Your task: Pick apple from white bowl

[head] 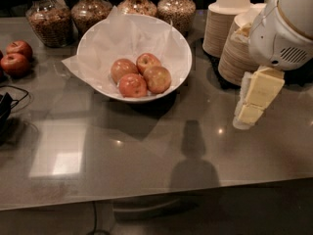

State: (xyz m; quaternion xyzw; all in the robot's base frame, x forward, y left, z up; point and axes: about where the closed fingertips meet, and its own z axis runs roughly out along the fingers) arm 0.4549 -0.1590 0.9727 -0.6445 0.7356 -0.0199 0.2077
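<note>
The white bowl [95, 40], lined with crinkled white paper, stands at the back middle of the grey table. Several apples lie in it. The dull yellow-brown apple [157, 79] is the right one of the group, touching the pinker apples [132, 85] beside it. My gripper [243, 119] hangs from the white arm housing [286, 28] at the right, pointing down over the table. It is to the right of the bowl and apart from it, holding nothing that I can see.
Two deep red apples [14, 58] lie at the left edge. Glass jars [90, 11] line the back. Stacks of beige disposable bowls [227, 23] stand behind my gripper. A black cable [10, 106] lies at the left. The table's front edge [156, 195] is near.
</note>
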